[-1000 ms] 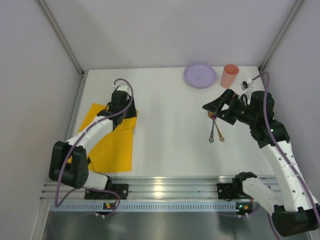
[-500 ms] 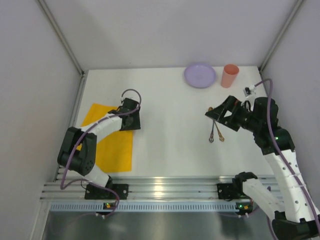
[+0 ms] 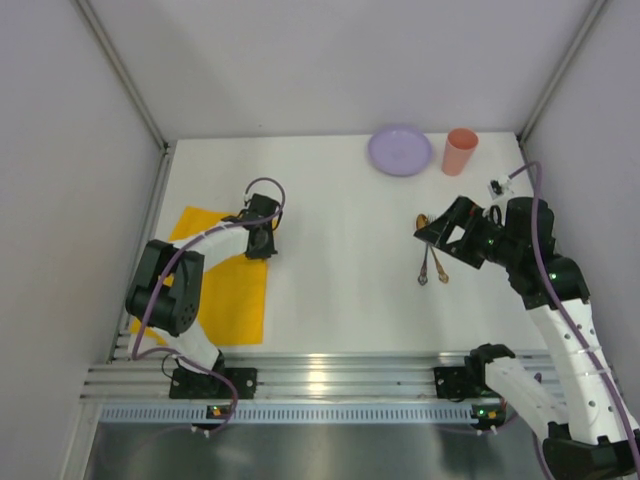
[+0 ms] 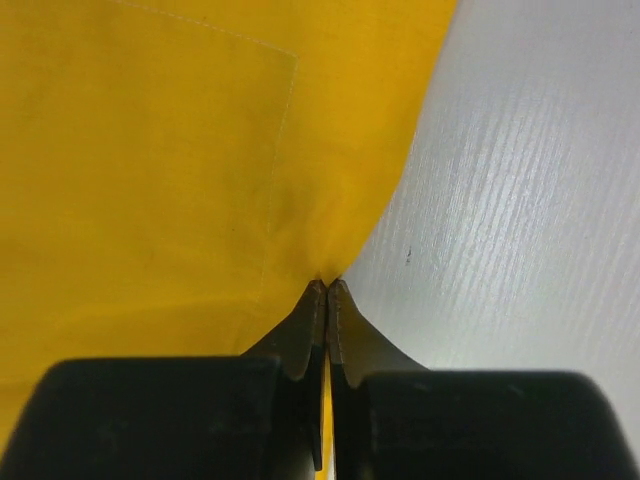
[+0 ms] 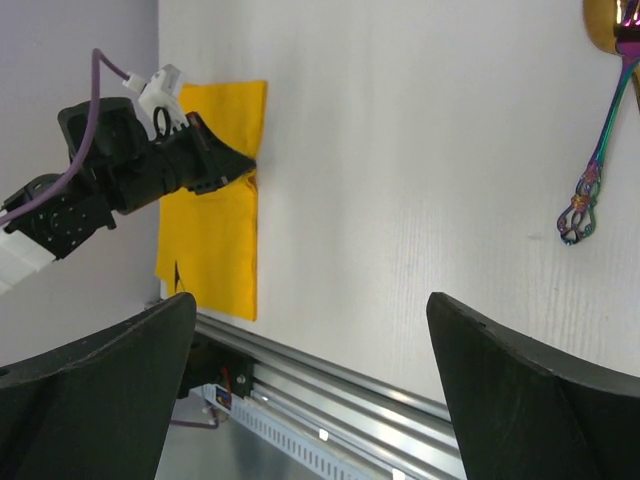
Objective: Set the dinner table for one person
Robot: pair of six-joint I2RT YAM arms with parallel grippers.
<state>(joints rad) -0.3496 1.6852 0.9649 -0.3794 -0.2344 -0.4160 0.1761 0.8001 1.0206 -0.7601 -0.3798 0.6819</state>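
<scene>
Left fingers (image 4: 300,335) pinch soft yellow cloth placemat (image 4: 150,150) at its hem; right fingers (image 5: 530,400) spread wide, empty, over matte white bench (image 5: 400,150).

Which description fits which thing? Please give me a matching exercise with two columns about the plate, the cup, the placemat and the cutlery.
1 plate
2 cup
3 placemat
4 cutlery

A pinched in the shut jaws of the left gripper
B lying near the open right gripper
C salmon pink, upright
D lilac, left of the cup

Pairs: 1-D, 2-C, 3-A, 4-B
</scene>
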